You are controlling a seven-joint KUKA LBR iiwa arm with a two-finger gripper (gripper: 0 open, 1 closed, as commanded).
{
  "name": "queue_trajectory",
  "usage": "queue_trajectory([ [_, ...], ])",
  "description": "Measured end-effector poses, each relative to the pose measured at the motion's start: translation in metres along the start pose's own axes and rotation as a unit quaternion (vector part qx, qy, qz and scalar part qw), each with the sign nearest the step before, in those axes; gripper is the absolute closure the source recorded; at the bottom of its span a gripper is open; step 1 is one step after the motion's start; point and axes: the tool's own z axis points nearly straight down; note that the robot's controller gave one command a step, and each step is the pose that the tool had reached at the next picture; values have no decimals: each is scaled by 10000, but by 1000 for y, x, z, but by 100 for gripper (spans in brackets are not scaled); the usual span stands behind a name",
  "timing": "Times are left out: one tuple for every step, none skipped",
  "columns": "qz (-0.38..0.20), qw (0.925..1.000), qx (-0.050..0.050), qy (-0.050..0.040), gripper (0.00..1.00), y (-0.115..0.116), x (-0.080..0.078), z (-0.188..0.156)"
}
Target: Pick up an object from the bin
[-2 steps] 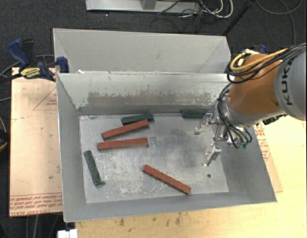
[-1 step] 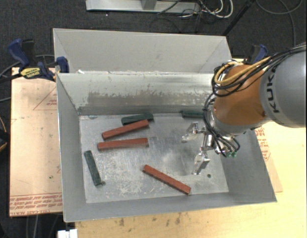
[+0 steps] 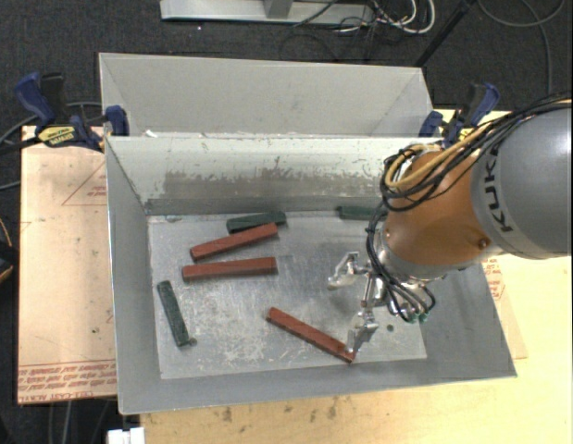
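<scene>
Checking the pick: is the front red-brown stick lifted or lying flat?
Lying flat: the red-brown stick rests on the bin floor, gripper beside its right end.

Six bars are recorded, all lying flat on the floor of the bin [image 3: 129, 340].

- Front red bar [image 3: 309, 334]: long, slim and red-brown. It is laid diagonally, left end further back, right end towards the front right.
- Middle red bar [image 3: 230, 268]: laid almost level, left of centre.
- Rear red bar [image 3: 235, 241]: just behind the middle one, right end angled towards the back wall.
- Rear green bar [image 3: 255, 221]: dark and short, by the back wall, just beside the rear red bar's right end.
- Left green bar [image 3: 173, 314]: near the left wall, well apart from the others.
- Sixth dark bar [image 3: 354, 213]: seen in part by the back wall.
</scene>
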Motion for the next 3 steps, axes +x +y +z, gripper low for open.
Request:
queue_trajectory([
  [-1226,9924,24,-61,100,22,1,27],
  [-1228,9924,24,-61,100,22,1,27],
  [-1185,9930,8,-18,100,19,-15,-114],
])
